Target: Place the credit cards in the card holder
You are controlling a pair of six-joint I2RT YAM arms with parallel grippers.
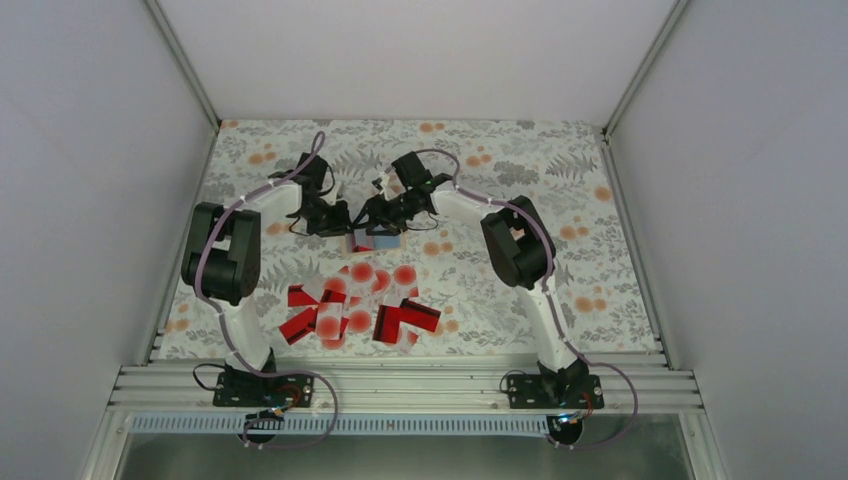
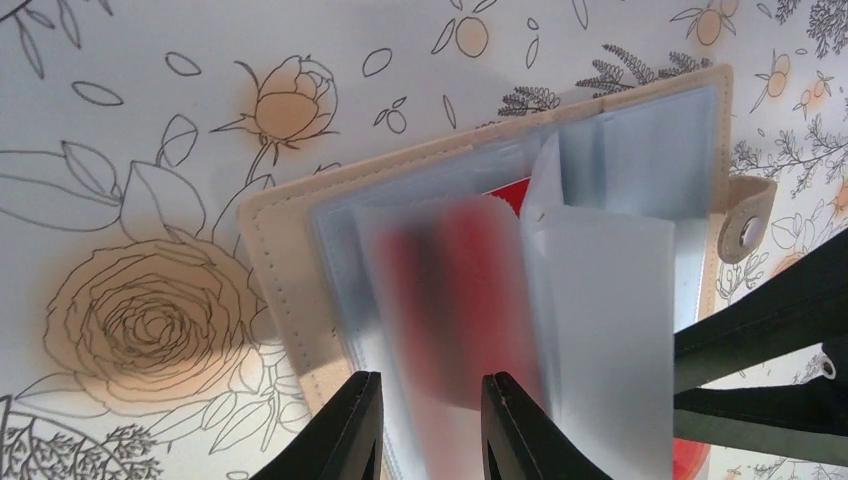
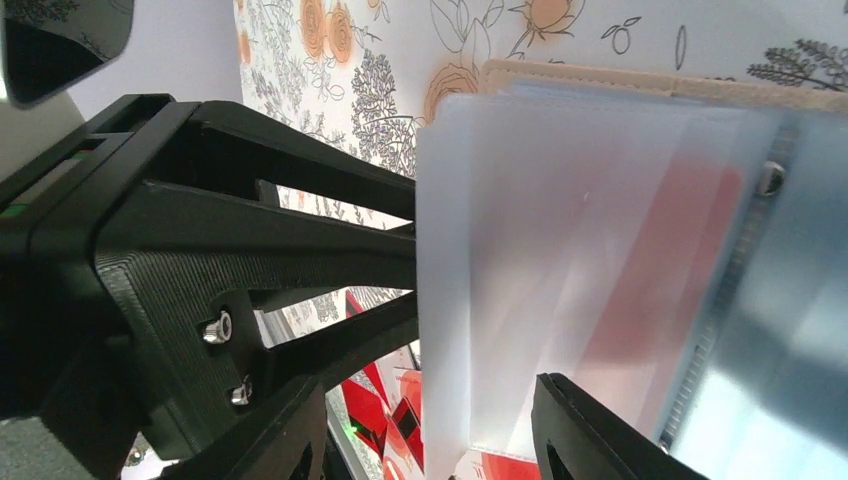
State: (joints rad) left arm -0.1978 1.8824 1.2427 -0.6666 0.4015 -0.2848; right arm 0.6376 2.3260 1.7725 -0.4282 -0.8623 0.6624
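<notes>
**Thin cards, floppy sleeves: both end effectors at the open card holder**

The card holder (image 2: 270,260) lies open on the floral bench (image 2: 120,100), directly ahead of the left end effector (image 2: 430,382) and just under the right end effector (image 3: 432,400), which reaches in from the opposite side. Its tan cover looks soft and light, likely to slide on the bench if pushed. Its frosted plastic sleeves (image 2: 600,330) are limp and curl upward, so they probably need pinning or spreading before a card will go in.

The loose credit cards (image 1: 360,305) lie in a heap behind both end effectors, toward the arm bases. They look thin, stiff, glossy and slippery, and they lie flat. They are best taken by a short edge or a lifted corner, and one overlapping a neighbour gives the easiest purchase.

The left end effector's jaws stand narrowly apart. A frosted sleeve showing a red card (image 2: 470,260) fills the gap between them. Whether they pinch it or merely flank it cannot be told, because the sleeve is blurred and close to the lens.

The right end effector's jaws are spread wide, and an upright sleeve rises between them. They do not appear to clamp anything.

The holder's snap tab (image 2: 748,232) hangs free at the cover's far edge, close to the right end effector's fingers.
</notes>
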